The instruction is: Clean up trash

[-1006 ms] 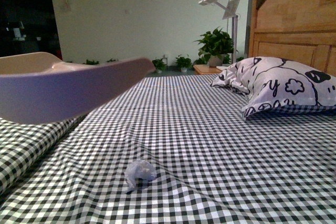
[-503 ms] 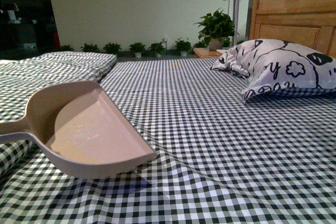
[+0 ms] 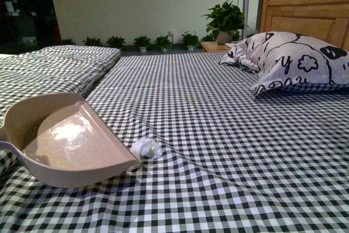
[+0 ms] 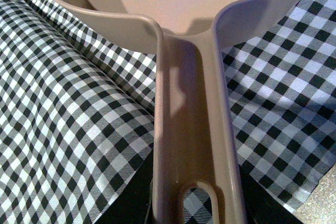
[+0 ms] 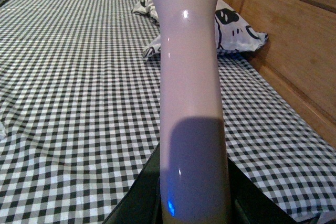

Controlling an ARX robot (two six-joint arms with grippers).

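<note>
The trash [image 3: 145, 147] lies on the checkered bed [image 3: 229, 135], just at 3 o'clock of the dustpan [image 3: 82, 175] lip. The left end effector [image 4: 194, 208] clamps the dustpan handle. The right end effector [image 5: 194, 208] grips a pale handle [image 5: 189, 77], its head unseen. Press the lip flat and sweep the wad toward 9 o'clock.

Bedroom: checked bed [image 3: 218, 135], pillow [image 3: 294, 61], headboard [image 3: 305, 4].

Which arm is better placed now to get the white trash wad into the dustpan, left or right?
Probably left. Its dustpan has its lip right beside the trash wad, so a short slide could scoop it. The right arm holds a pale handle whose working end is not visible.
</note>
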